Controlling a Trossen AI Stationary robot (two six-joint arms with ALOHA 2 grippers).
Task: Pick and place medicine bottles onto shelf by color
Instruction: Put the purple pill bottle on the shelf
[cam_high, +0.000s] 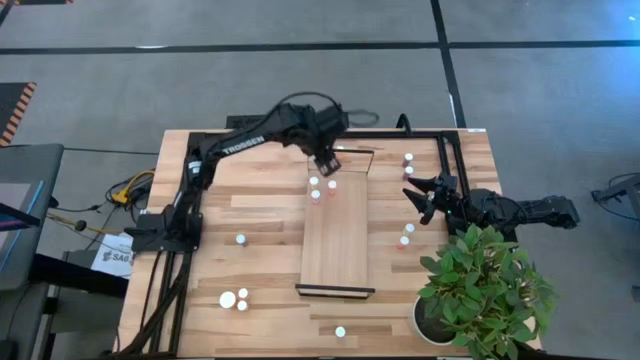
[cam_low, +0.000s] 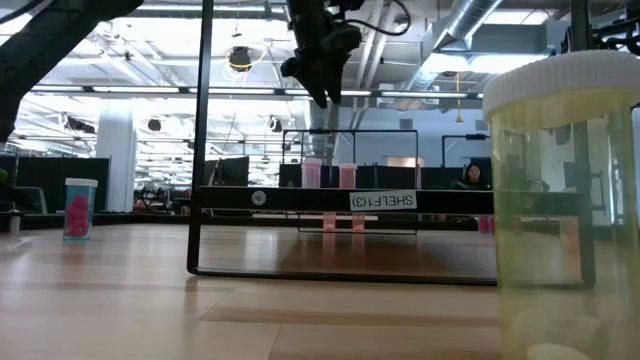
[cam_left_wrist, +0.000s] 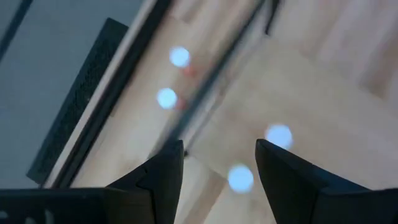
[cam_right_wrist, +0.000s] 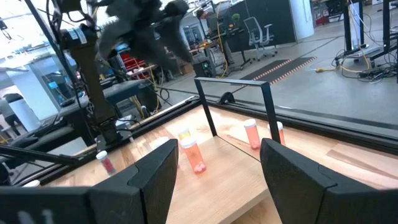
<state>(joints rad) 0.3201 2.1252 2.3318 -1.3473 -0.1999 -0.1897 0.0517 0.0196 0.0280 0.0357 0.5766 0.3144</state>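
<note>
Grey floor surrounds a slatted wooden bench (cam_high: 260, 220), with an open office hall behind it in the low view. On the bench's middle lies the shelf (cam_high: 335, 250), a long pale board with a dark rail at each end, running from near the far edge toward the near edge. Three bottles (cam_high: 315, 195) stand on the shelf's far end, close together by its left side; the rest of the board is bare down to the near rail.

Other bottles are scattered on the bench itself: one left of the shelf (cam_high: 241, 239), a group of three near the near left corner, one with a larger cap (cam_high: 228, 299), one by the near edge (cam_high: 340, 331), two near the far right corner (cam_high: 408, 158), and two just right of the shelf (cam_high: 409, 229). A potted plant (cam_high: 485, 290) fills the near right corner. A dark frame (cam_high: 450, 150) runs along the far edge and down the right side.

The left gripper (cam_high: 327, 162) hangs above the shelf's far end, over the bottles, its fingers (cam_left_wrist: 165, 171) apart and holding nothing. The right gripper (cam_high: 420, 197) waits over the bench's right side, between the two pairs of bottles there, fingers (cam_right_wrist: 155, 174) spread wide and empty, pointing toward the shelf.
</note>
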